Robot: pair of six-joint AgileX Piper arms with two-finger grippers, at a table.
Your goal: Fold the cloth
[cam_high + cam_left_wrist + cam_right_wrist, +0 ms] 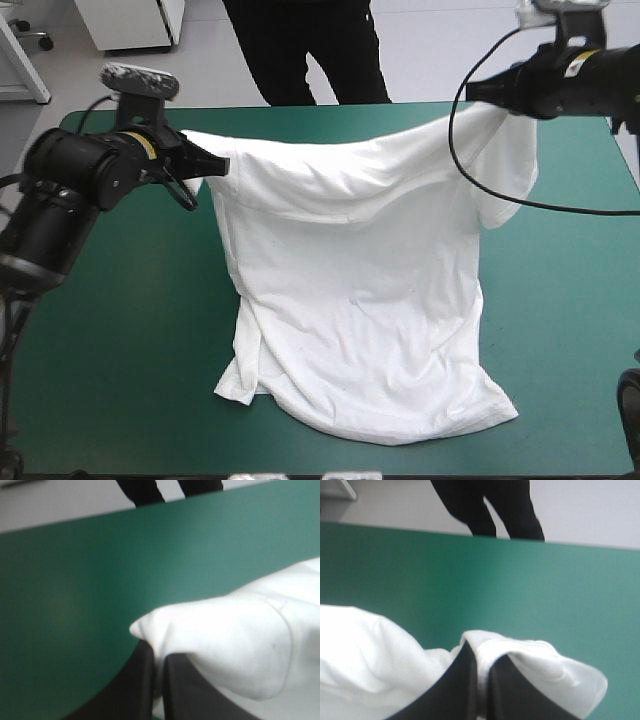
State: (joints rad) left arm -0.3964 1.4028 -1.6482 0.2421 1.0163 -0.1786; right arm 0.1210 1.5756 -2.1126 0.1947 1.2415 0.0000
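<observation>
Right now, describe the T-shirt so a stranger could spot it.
Start at the teal-green table. Across its middle hangs the white short-sleeved T-shirt, far edge held up by the left gripper and right gripper, near hem lying on the table. It is the only cloth there.
</observation>
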